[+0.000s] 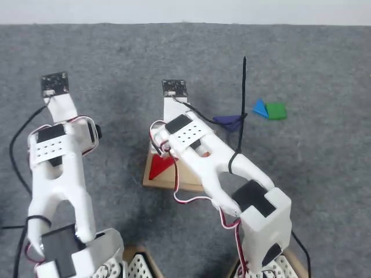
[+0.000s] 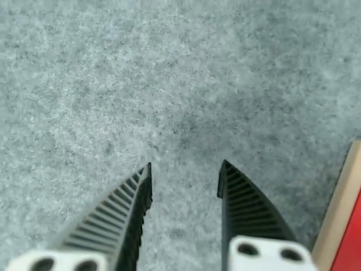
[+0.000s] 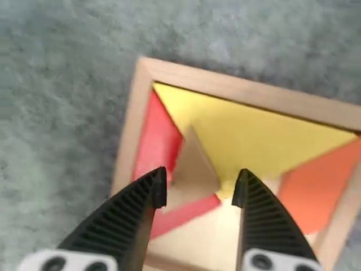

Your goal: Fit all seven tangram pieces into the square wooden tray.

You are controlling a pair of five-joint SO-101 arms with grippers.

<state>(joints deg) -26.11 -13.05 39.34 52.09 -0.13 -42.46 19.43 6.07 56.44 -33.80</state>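
Right end effector (image 3: 197,180) hangs parted and empty over the partly filled wooden tray (image 3: 237,90); left end effector (image 2: 184,169) gapes above the tabletop (image 2: 169,68); the loose blue triangle (image 1: 259,108) beyond the tray is probably light, stiff and thin; pinch across opposite edges.

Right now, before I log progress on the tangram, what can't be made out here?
High view: the right arm covers most of the wooden tray, hiding its fill beside the red piece.
Right wrist view: blurred; the tan triangle may be a piece or bare tray floor. The right gripper and the picture's edge cut off part of the tray.
Left wrist view: the picture's edge cuts off nearly all of the tray.
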